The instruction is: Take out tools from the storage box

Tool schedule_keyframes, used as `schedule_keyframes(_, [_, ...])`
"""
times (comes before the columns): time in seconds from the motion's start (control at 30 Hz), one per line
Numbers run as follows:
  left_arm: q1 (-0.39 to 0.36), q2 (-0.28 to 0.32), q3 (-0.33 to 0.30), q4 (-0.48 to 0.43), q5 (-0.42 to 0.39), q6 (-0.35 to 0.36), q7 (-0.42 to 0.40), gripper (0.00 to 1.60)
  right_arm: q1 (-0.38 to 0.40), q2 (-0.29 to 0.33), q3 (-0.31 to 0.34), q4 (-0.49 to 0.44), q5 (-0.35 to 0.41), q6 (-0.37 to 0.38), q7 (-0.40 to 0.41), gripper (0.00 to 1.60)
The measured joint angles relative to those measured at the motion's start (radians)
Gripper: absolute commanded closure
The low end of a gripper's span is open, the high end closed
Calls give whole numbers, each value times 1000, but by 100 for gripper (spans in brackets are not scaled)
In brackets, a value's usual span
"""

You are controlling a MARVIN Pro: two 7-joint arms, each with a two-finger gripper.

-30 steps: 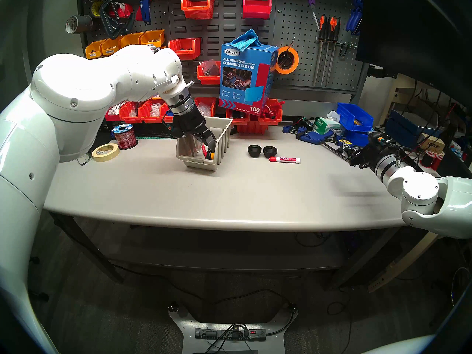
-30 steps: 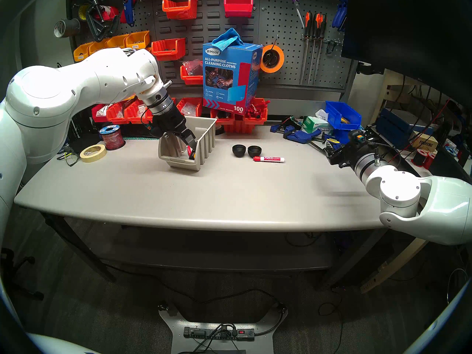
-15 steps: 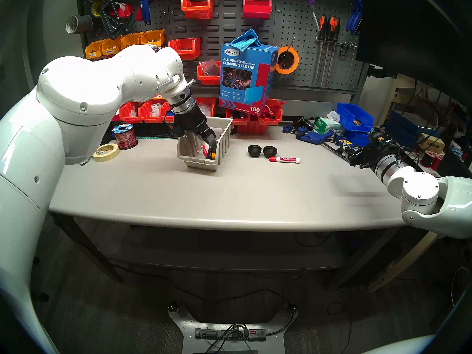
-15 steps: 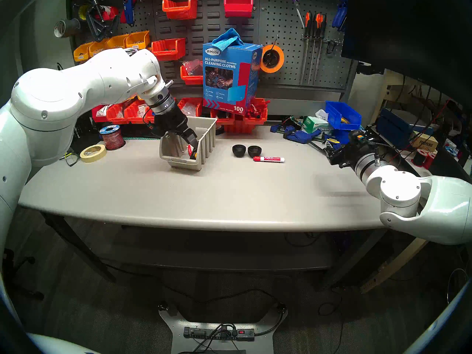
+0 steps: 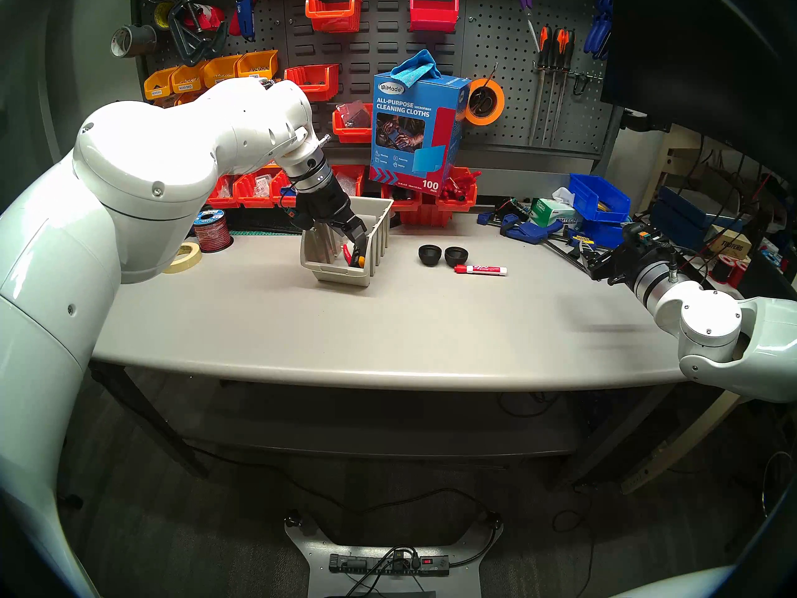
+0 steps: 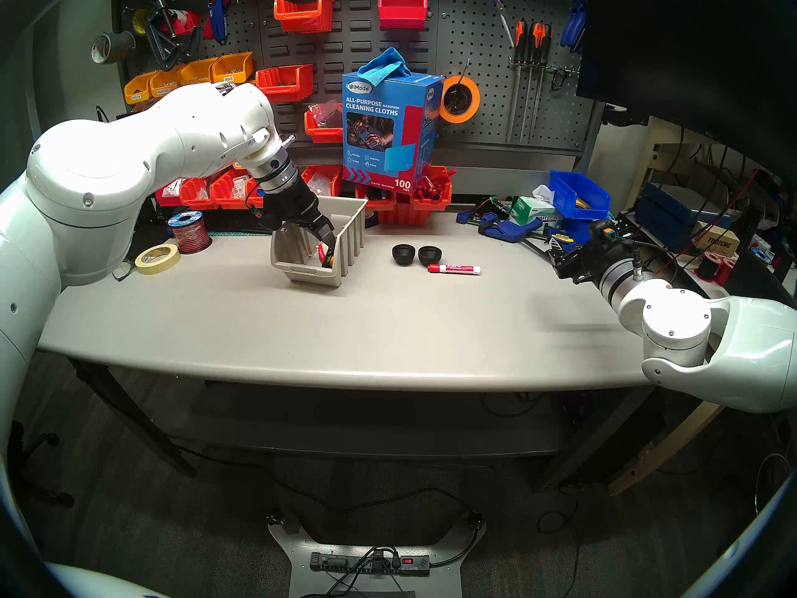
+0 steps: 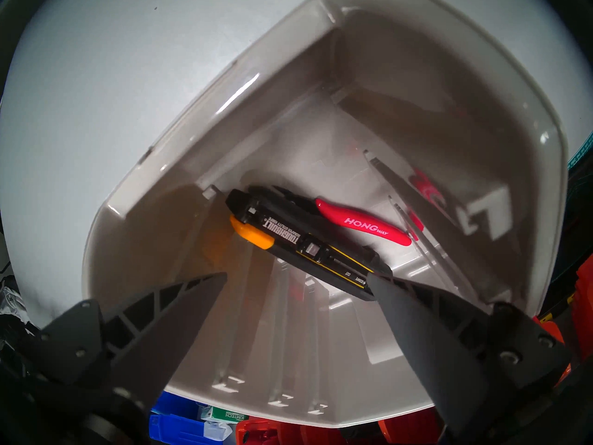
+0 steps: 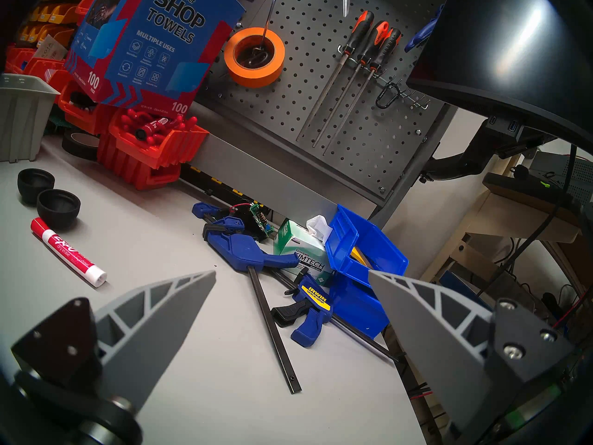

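While left gripper (image 7: 296, 279) sits inside beige bin (image 7: 199, 139), jaws spread, gripping nothing yet, black utility knife (image 7: 305, 242) lies between fingers, red-handled cutters (image 7: 362, 221) just beyond it. Already out, way off to its side: two black cups (image 5: 443, 255), Expo marker (image 5: 481, 269). Right gripper (image 8: 292, 277) wide open, idle. Two tools left, so roughly halfway.

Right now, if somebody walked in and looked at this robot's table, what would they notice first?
Probably the big white left arm, its left pincer spread open and dipped inside the beige storage box near the middle of the table. In the box lie a black Toughbuilt utility knife with an orange end and red-handled Hongway cutters. Right of the box, two black round cups and a red-capped Expo marker sit on the tabletop.
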Motion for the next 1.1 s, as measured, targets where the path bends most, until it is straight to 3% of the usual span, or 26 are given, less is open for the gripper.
schedule_keyframes(0.13, [22,-4,-5,-4,-9,-34,-34,41,2,-2,-3,0,1,-1,0,0])
schedule_keyframes(0.23, [37,-5,-13,-9,-19,-58,-58,13,3,-3,-5,0,2,-2,0,0])
schedule_keyframes(0.4, [39,-6,-32,-12,-39,-92,-95,10,5,-5,-8,0,4,-4,0,0])
schedule_keyframes(0.7, [42,-6,-69,-14,-75,-135,-140,13,8,-9,-13,0,6,-7,-1,0])
schedule_keyframes(0.73, [42,-6,-72,-14,-77,-138,-142,27,9,-10,-13,0,6,-7,-1,0])
schedule_keyframes(0.77, [42,-6,-78,-14,-83,-143,-148,31,9,-10,-14,0,7,-8,-1,0])
schedule_keyframes(0.83, [43,-6,-87,-14,-92,-151,-157,26,10,-11,-15,-1,7,-8,-1,0])
schedule_keyframes(0.93, [47,-6,-107,-12,-110,-166,-174,37,11,-13,-17,-1,8,-9,-1,0])
schedule_keyframes(1.03, [48,-6,-117,-10,-119,-174,-181,38,11,-13,-18,-1,8,-10,-1,0])
schedule_keyframes(1.1, [51,-5,-129,-7,-129,-182,-190,60,11,-14,-19,-1,9,-11,-1,0])
